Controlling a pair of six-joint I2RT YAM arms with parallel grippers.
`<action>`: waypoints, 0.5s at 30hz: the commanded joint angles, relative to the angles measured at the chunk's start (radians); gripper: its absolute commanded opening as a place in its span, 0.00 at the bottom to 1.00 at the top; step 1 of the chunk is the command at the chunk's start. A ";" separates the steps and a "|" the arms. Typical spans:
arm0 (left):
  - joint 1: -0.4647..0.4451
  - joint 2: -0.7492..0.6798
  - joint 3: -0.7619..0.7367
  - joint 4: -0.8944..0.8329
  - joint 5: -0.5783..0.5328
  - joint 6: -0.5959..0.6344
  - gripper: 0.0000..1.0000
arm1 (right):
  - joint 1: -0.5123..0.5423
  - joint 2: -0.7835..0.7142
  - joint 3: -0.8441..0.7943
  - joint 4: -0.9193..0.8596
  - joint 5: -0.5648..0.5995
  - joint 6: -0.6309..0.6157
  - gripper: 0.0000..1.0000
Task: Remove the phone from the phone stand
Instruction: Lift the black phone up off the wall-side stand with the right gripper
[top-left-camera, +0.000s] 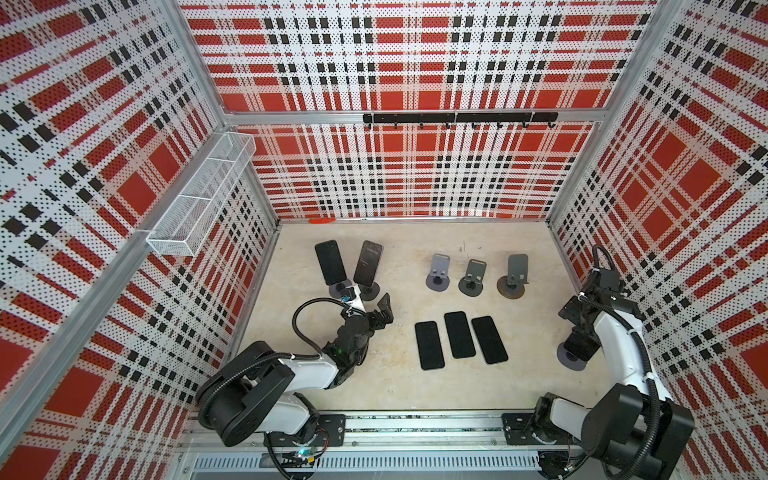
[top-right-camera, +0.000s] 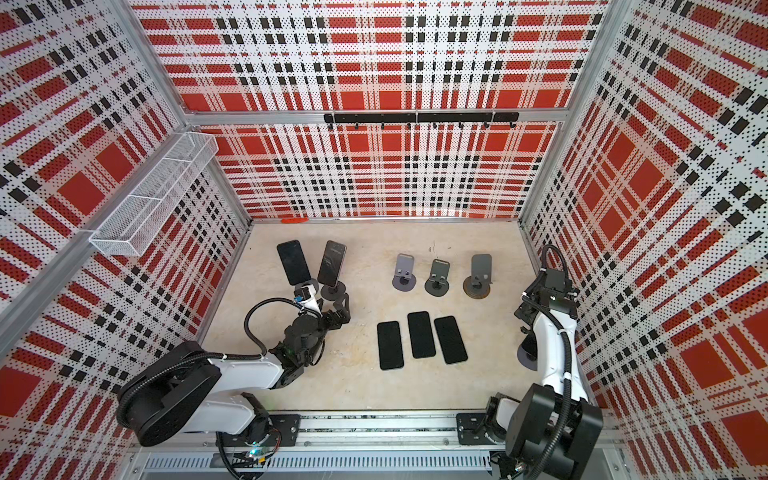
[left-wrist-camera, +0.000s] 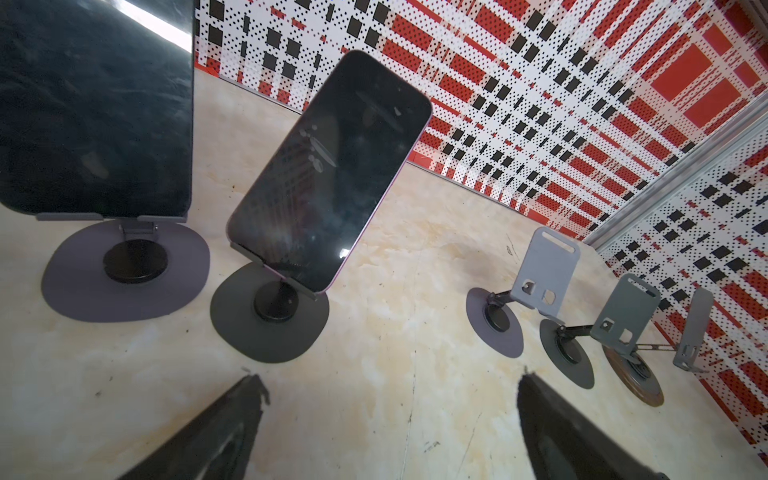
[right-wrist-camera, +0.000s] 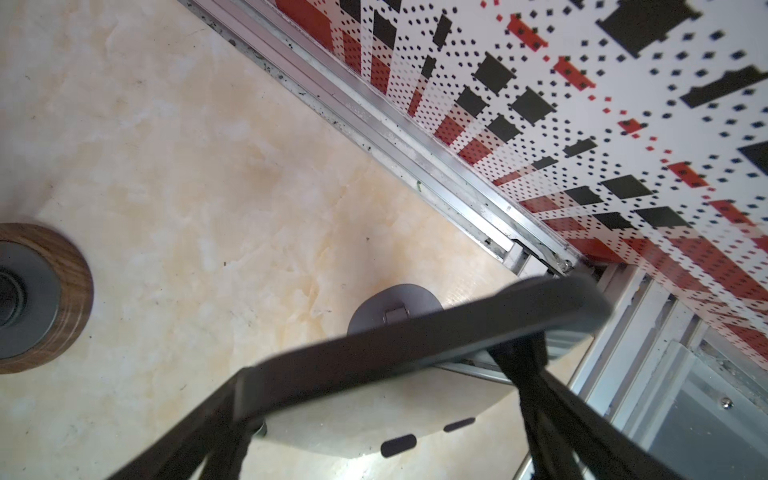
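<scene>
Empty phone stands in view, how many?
3, in a back row right of centre: left stand, middle stand, right stand. A fourth stand, front right, holds a phone.

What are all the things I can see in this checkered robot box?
table: 1, beige marbled, the floor of the box
phones on stands: 2, black, back left
stands holding phones: 2, grey, back left
phones lying flat: 3, black, side by side in the middle
phone by the right wall: 1, dark, above a grey stand
empty stands: 3, grey, one with a wooden base, in a row at the back
mesh basket: 1, white, left wall
hook rail: 1, black, back wall
small orange thing: 1, back edge, too small to name
left gripper: 1, black, open and empty, facing the two standing phones
right gripper: 1, black, open, at the phone by the right wall
</scene>
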 joint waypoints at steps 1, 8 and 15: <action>0.004 0.000 0.017 0.021 0.003 -0.008 0.98 | -0.010 -0.022 -0.020 0.043 -0.016 -0.009 1.00; 0.003 -0.006 0.016 0.022 0.005 -0.008 0.98 | -0.010 -0.044 -0.018 0.044 0.005 -0.017 1.00; 0.000 -0.005 0.015 0.022 0.005 -0.010 0.98 | -0.012 -0.053 -0.015 0.044 0.110 -0.019 1.00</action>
